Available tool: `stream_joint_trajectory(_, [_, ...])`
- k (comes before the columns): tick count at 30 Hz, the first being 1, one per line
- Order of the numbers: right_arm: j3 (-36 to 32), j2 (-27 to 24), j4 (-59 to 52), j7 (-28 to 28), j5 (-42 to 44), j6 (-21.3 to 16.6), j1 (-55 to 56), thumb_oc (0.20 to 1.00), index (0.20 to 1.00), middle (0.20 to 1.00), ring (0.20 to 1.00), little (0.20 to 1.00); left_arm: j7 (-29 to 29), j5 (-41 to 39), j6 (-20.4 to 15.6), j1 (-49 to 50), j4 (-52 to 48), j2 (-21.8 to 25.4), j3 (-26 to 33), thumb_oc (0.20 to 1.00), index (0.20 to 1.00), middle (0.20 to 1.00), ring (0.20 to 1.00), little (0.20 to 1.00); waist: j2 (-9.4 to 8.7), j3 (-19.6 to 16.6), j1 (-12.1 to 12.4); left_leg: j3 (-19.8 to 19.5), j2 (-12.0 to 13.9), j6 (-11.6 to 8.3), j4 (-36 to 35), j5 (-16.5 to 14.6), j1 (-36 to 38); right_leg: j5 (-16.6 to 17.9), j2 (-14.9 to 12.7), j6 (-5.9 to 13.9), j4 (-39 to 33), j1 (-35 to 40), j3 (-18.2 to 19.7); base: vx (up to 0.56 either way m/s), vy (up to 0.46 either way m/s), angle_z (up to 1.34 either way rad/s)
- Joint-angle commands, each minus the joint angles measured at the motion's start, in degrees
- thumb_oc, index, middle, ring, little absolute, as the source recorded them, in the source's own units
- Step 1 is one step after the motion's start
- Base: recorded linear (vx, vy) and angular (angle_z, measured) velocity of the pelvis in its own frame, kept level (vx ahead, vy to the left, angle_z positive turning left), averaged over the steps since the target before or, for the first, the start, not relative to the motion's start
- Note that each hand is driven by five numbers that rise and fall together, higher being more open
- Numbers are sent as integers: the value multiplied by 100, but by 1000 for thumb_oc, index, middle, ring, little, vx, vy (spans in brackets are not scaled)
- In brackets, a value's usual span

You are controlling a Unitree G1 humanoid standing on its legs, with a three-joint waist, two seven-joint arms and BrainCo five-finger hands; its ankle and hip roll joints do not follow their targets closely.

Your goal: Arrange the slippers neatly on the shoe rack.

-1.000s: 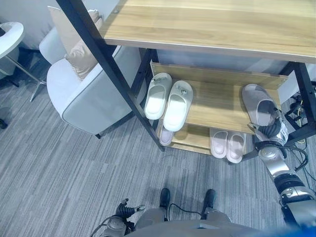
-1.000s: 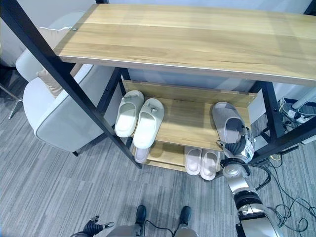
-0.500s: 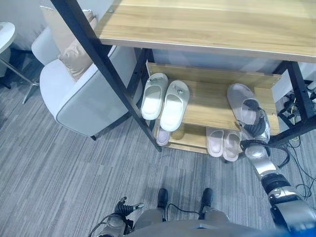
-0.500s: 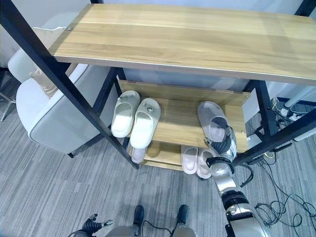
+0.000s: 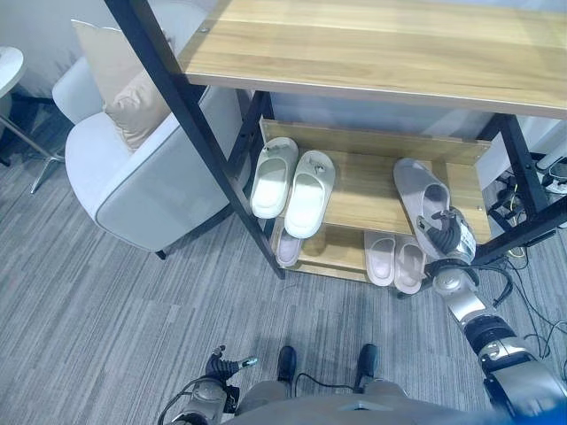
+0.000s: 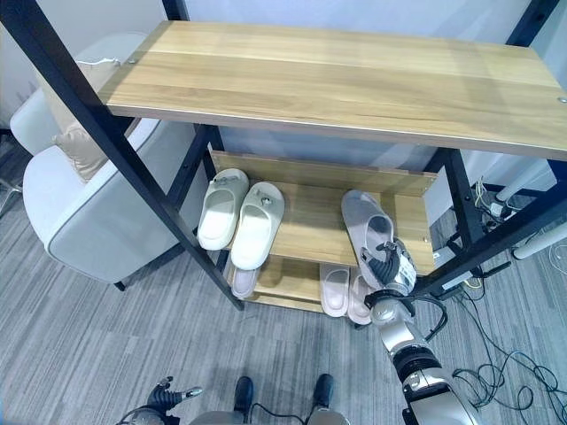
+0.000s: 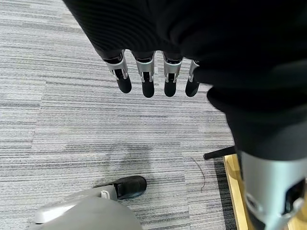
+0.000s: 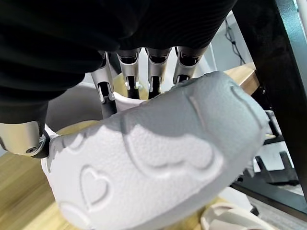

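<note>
A grey slipper [image 5: 415,189] lies toe-inward on the right part of the shoe rack's middle shelf [image 5: 372,181]. My right hand [image 5: 445,237] is at its heel. In the right wrist view the fingers [image 8: 154,61] reach into the slipper [image 8: 158,158], and the thumb sits against its outside, so the hand is shut on it. A pair of white slippers [image 5: 292,177] lies side by side on the left of the same shelf. My left hand [image 5: 219,370] hangs low over the carpet, its fingers [image 7: 147,82] straight and holding nothing.
A pale pink pair [image 5: 395,260] sits on the bottom shelf, with another slipper [image 5: 289,248] to its left. The wide top board [image 5: 381,44] and black posts [image 5: 208,133] frame the rack. A white armchair [image 5: 146,190] with a cushion stands to the left. Cables [image 5: 518,190] lie at the right.
The view has shifted. My right hand has slid the grey slipper left along the middle shelf, away from the right post. The left hand hangs as before.
</note>
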Motion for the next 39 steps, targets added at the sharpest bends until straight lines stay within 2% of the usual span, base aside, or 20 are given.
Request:
stream_joint_trajectory(1, [119,138,-99,-44,-194,-68,66,200,200,200,200,200,92,-165,-5,-297,461,-72,-22,1000,1000,1000,1000,1000,-175,150,92,518,5,-148,33,-519,15,-417,-411,588,45,527,88,0,0,0])
stream_joint_trajectory(19, [16,-262,-2188,264,-752,-711,1043,200,200,200,200,200,64,253,-63,-133,413,-17,62,1000,1000,1000,1000,1000,-268,11,60,592,212,-215,33,-557,346,-575,-236,527,45,856,83,-25,-27,-4])
stream_joint_trajectory(24, [-3,-348,-2621,486,-837,-809,1449,200,200,200,200,200,7,339,-39,124,460,-54,113,1000,1000,1000,1000,1000,-212,-61,98,593,338,-199,33,-627,685,-804,-126,450,233,1116,98,-26,-60,-7])
stream_joint_trajectory(26, [-111,-356,-2850,501,-941,-865,1704,200,200,200,200,200,-2,376,-45,161,438,-6,111,1000,1000,1000,1000,1000,-194,42,46,470,444,-185,33,-554,792,-1148,32,320,670,1133,369,-97,-109,-2])
stream_joint_trajectory(28, [-184,-374,-2932,476,-940,-908,1775,200,200,200,200,200,26,346,-82,134,368,30,62,1000,1000,1000,1000,1000,-229,159,-24,389,514,-158,89,-434,702,-1316,239,217,965,923,989,-173,-144,24])
stream_joint_trajectory(30, [-332,-333,-3051,419,-767,-1023,2075,200,200,200,200,200,137,37,-103,110,270,28,278,1000,1000,1000,1000,1000,-326,181,58,241,617,-204,704,-461,336,-1419,383,50,954,898,958,-152,-308,26])
stream_joint_trajectory(35, [-438,-366,-3076,288,-630,-1116,2156,200,200,200,200,200,236,-302,-137,9,175,-32,366,1000,1000,1000,1000,1000,-347,448,16,-220,579,-322,1746,-565,-292,-1572,526,-205,1087,911,816,-89,-102,51])
stream_joint_trajectory(37, [-566,-418,-3081,153,-574,-1124,2164,200,200,200,200,200,375,-422,-198,91,136,-71,355,1000,1000,1000,1000,1000,-345,425,21,-666,979,-394,1472,-330,-465,-1665,526,-146,1237,804,983,58,176,17])
stream_joint_trajectory(39, [-720,-457,-3092,147,-521,-1080,2232,200,200,200,200,200,337,-444,-147,113,117,-6,352,1000,1000,1000,1000,1000,-282,295,-73,-601,1128,-372,1166,-268,-359,-1716,472,-69,1306,780,953,120,250,-14])
